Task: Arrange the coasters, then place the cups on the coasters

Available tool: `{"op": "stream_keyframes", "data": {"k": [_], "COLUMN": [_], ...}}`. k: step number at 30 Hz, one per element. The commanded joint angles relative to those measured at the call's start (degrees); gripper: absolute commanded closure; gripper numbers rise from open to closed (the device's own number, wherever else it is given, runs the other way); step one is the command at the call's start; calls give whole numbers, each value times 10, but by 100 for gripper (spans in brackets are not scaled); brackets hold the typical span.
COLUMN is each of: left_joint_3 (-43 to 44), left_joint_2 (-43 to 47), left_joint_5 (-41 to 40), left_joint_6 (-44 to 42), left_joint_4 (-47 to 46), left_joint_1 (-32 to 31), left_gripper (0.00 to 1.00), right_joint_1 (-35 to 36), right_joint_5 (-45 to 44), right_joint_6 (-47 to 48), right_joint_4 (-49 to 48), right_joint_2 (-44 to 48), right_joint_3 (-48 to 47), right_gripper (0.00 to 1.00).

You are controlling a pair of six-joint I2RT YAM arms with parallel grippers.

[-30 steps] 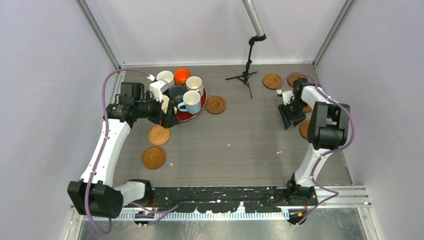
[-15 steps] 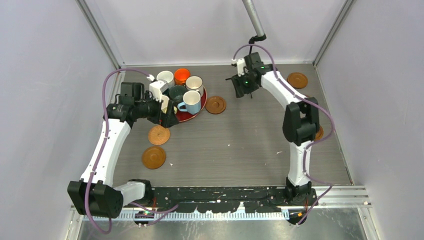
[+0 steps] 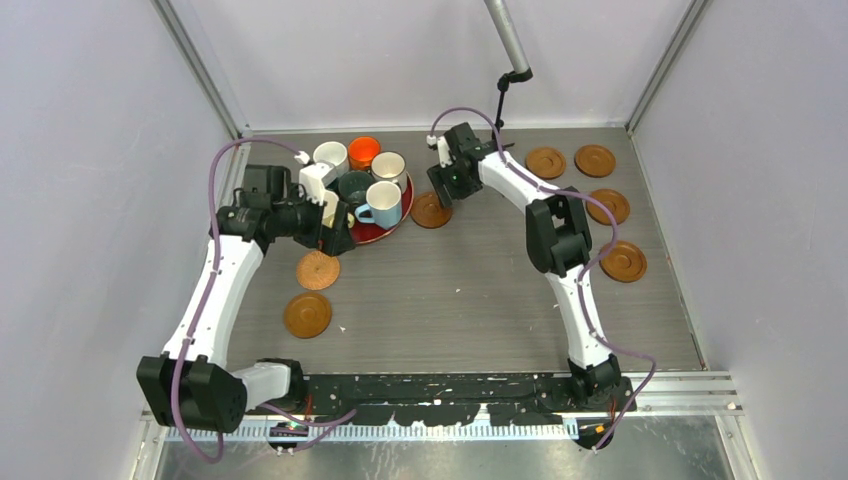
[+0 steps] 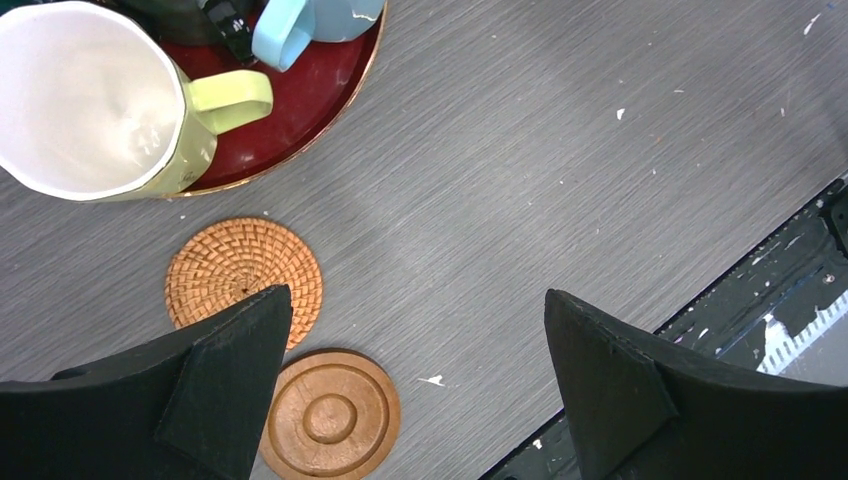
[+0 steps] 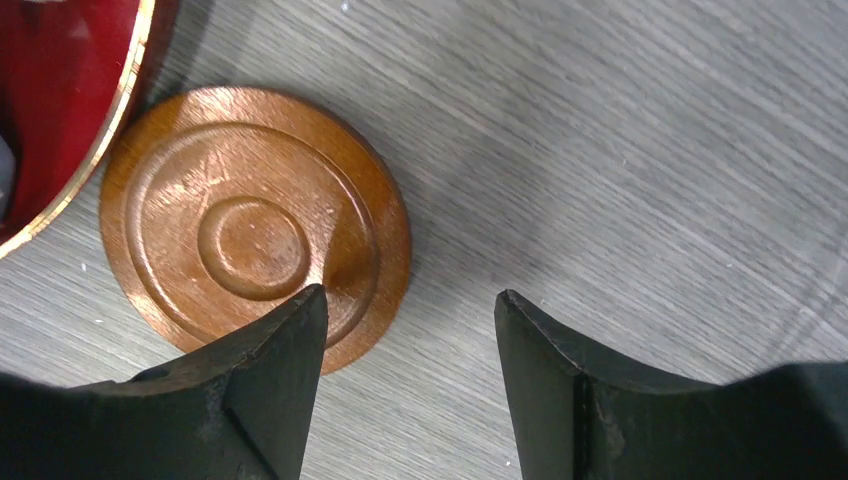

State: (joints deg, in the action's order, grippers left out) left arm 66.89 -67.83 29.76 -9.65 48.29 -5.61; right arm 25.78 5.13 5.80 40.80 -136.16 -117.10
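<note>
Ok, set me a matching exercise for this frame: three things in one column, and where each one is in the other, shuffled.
Things:
1. yellow cup
2. woven coaster
3. right gripper

Places:
A. on the table, on the near side of the red tray
B. open, at the edge of a wood coaster
C. on the red tray

Pairs: 1-C, 2-A, 3-B.
</note>
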Motion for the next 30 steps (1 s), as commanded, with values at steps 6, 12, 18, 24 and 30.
{"op": "stream_keyframes", "data": {"k": [6, 12, 18, 24, 30], "left_joint_3": [1, -21, -39, -84, -151], "left_joint_2": [-30, -42, -35, -26, -14], "left_joint_5": [-49, -59, -62, -88, -142], "left_joint_6": [-76, -141, -176, -285, -417], "left_joint_4": [40, 65, 77, 115, 147], "left_joint_1": [23, 93, 113, 114, 114], "left_gripper": [0, 0, 0, 8, 18], "right_joint_1": [27, 39, 42, 24, -27], "right_joint_5": [-15, -32, -81, -85, -79], "right_joint_6": [-21, -10, 16, 32, 47], "right_joint_4": [-21, -20, -15, -28, -49], "right_joint_2": [-14, -35, -21, 59, 146], "right_joint_3": [-50, -41, 9, 146, 285], "right_gripper": [32, 32, 43, 52, 53]}}
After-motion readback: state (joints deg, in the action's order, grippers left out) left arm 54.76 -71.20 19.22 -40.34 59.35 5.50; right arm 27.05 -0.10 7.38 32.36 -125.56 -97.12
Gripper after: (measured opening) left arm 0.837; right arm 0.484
